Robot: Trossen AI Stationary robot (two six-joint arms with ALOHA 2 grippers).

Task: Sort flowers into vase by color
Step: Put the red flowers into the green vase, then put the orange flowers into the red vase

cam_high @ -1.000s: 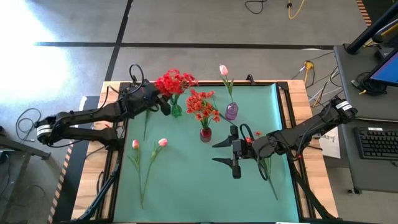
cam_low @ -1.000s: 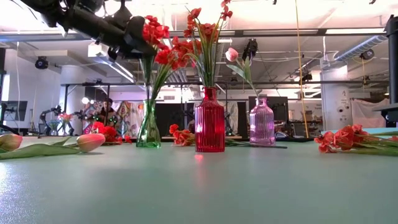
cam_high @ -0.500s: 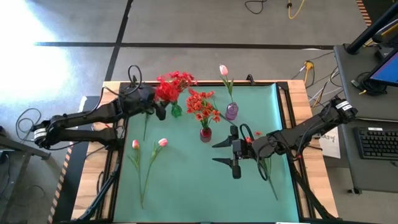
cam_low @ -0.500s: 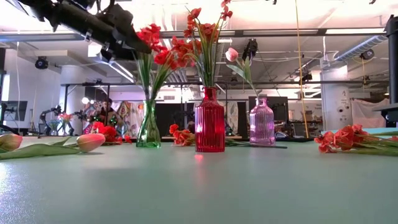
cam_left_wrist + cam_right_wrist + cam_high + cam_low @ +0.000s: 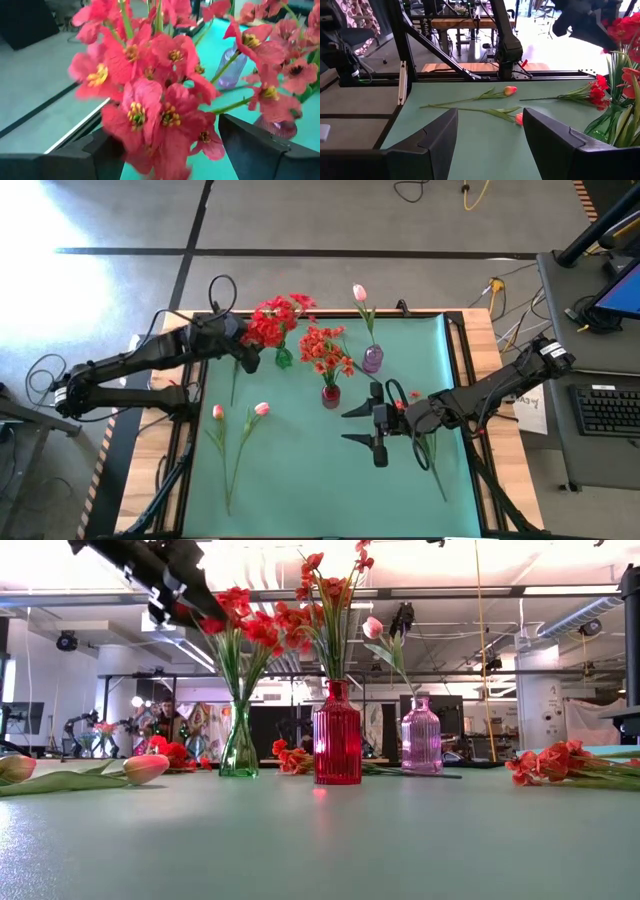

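On mat: 3 vases [image 5: 330, 394], 2 loose pink tulips [image 5: 261, 409]; L fingers [image 5: 100, 150] & R fingers [image 5: 440, 135] spread, empty.

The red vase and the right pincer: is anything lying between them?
No. In the high view only bare green mat separates the red vase from the open right pincer, which waits beside it.

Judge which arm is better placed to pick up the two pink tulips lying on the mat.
Left, probably. The two pink tulips lie on its side, just below the left gripper, open by the green vase. The right gripper, open, hovers across the mat beyond the red vase.
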